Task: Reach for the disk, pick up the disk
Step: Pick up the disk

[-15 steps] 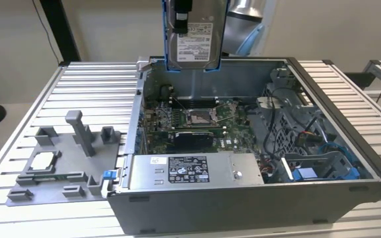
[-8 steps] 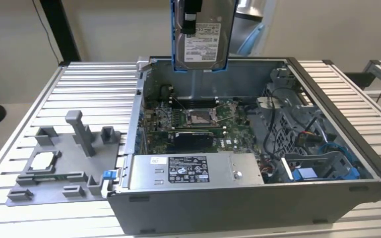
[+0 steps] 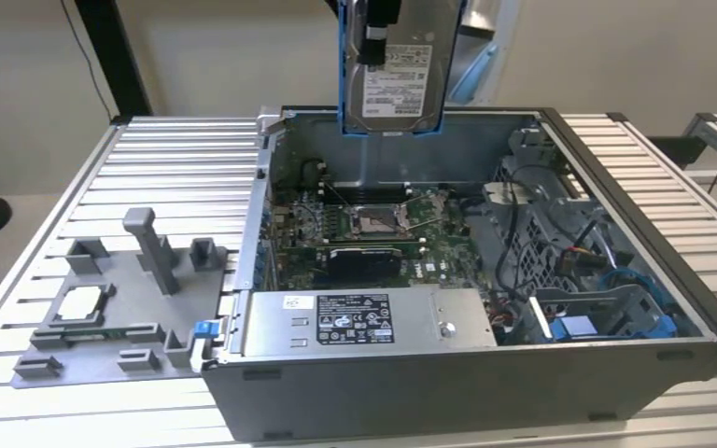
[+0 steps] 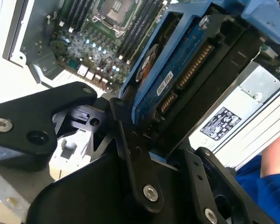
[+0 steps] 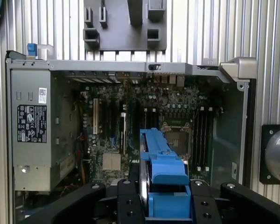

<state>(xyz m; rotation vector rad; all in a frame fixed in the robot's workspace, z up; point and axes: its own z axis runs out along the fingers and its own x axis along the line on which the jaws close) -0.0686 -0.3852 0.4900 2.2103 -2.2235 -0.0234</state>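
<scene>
Exterior view first: the disk (image 3: 394, 79) hangs upright, high above the open computer case (image 3: 458, 392), label face out and well clear of the motherboard (image 3: 372, 229) and the long power-supply box (image 3: 358, 322) at the front. The case sits on the ribbed worktop (image 3: 184, 149), with a grey fixture (image 3: 109, 308) beside it on the exterior view's left.

In the first wrist view, the pincer (image 5: 164, 192) is pinching the disk. Its black fingers (image 5: 128, 193) are closed on either side of the blue bracket (image 5: 163, 163), so this is a firm hold, not a hover.

The second wrist view shows the underside: a bare blue circuit board (image 4: 175, 56) and the row of connector contacts (image 4: 186, 74), both exposed. A blue sleeve (image 4: 266, 191) shows at the edge.

Handling, by my reckoning, this is a stiff, dense lump of metal, heavy for its size, and it won't forgive a knock or a drop. The smooth casing could slide, and the plastic bracket may give a little under pressure. The best purchase looks to be across the two long flanks on the bracket rails, keeping the pads off the board and the contacts.
</scene>
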